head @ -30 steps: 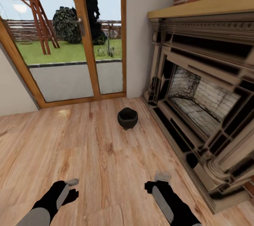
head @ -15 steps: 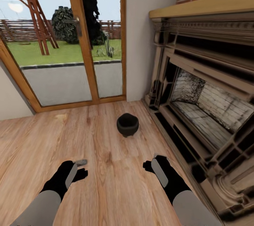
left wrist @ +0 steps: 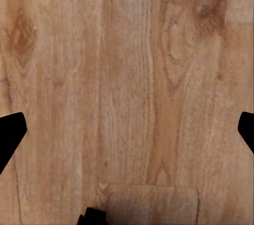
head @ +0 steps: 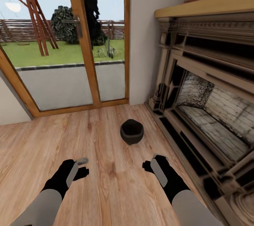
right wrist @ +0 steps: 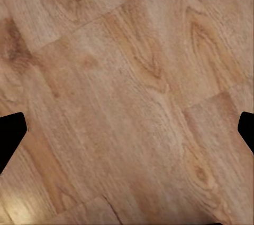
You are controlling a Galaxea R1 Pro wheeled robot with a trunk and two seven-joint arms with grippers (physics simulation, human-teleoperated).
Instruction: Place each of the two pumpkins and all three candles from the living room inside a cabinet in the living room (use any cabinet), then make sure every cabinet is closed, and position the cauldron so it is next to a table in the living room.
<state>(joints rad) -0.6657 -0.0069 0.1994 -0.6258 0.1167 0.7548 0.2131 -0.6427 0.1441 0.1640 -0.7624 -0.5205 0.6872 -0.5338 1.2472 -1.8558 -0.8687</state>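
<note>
Both end effectors, left (head: 78, 168) and right (head: 154, 165), hang low over the wooden floor (head: 106, 183), fingers spread wide, gripping nothing, placed as half a second ago. Beyond them the cauldron (head: 131, 131) stands on the floor before the fireplace (head: 208, 102), now nearer as the view has crept forward. Behind it is the glass door (head: 70, 60).

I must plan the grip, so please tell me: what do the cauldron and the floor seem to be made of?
The cauldron looks like dark cast metal: matte black, with little shine. The floor looks like varnished wood planks, with visible grain and knots.
</note>
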